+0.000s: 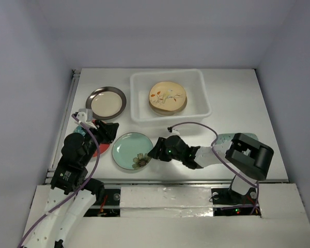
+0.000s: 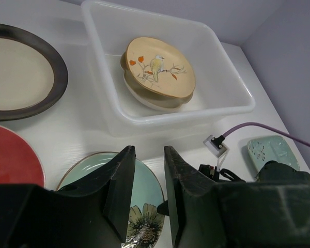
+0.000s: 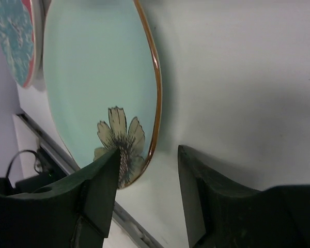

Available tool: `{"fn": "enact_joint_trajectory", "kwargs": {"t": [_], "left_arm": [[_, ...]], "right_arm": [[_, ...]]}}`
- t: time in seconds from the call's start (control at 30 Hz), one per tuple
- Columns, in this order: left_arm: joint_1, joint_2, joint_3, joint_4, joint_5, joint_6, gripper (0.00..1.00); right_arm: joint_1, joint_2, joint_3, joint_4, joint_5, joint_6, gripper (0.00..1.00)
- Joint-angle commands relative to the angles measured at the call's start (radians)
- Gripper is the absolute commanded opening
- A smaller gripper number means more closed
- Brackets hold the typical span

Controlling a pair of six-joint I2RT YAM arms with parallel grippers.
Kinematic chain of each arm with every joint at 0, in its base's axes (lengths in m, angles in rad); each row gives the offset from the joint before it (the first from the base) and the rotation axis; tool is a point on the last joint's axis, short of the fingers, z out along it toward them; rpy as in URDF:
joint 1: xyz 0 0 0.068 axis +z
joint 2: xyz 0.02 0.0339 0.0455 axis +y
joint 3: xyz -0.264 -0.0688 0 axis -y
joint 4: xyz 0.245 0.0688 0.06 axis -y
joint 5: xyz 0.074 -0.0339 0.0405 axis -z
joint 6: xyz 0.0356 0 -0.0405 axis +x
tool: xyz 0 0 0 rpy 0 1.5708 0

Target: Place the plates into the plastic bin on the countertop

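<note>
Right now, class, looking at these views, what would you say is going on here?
The right gripper is open astride the rim of the teal flower plate, not yet gripping it. The left gripper hangs almost closed nearby. The bird plate already sits in the plastic bin on another dish; the dark-rimmed plate waits on the countertop.

You find no readable text, label, brand, number or sign in any of the three views. The only markings you see are painted designs, not lettering: a bird on a branch on the tan plate [image 2: 160,67], a flower on the teal plate [image 1: 128,147] and a white pattern on the blue, red-edged dish.
</note>
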Motion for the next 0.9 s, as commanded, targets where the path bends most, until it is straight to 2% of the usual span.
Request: {"fn": "enact_joint_trajectory", "kwargs": {"t": [0.0,0.23,0.33,0.37,0.43,0.57,0.63,0.7,0.73,0.77,0.87], "left_arm": [[0.008,0.003,-0.005,0.051,0.006,0.005,0.27],[0.017,0.006,-0.005,0.056,0.020,0.008,0.27],[0.017,0.006,-0.005,0.056,0.020,0.010,0.27],[0.017,0.006,-0.005,0.056,0.020,0.010,0.27],[0.017,0.006,-0.005,0.056,0.020,0.010,0.27],[0.026,0.003,-0.005,0.057,0.024,0.011,0.27],[0.037,0.000,-0.005,0.057,0.026,0.011,0.27],[0.037,-0.004,-0.005,0.059,0.029,0.011,0.27],[0.047,-0.006,-0.005,0.060,0.032,0.011,0.27],[0.047,-0.006,-0.005,0.062,0.034,0.011,0.27],[0.057,-0.008,-0.006,0.063,0.040,0.011,0.27]], "right_arm": [[0.010,0.039,0.021,0.131,0.082,0.101,0.52],[0.010,0.227,0.018,0.317,0.023,0.221,0.31],[0.010,0.270,-0.017,0.406,0.009,0.257,0.05],[0.010,0.252,-0.036,0.464,0.009,0.261,0.00],[0.010,0.205,-0.114,0.511,0.020,0.267,0.00],[0.010,-0.017,-0.208,0.427,0.043,0.218,0.00],[0.010,-0.207,-0.222,0.332,0.054,0.166,0.00],[0.010,-0.344,-0.206,0.143,0.094,0.104,0.00],[0.010,-0.478,-0.176,0.081,0.106,0.077,0.00],[0.010,-0.542,-0.156,-0.032,0.136,0.051,0.00],[0.001,-0.732,-0.035,-0.232,0.205,-0.070,0.00]]}}
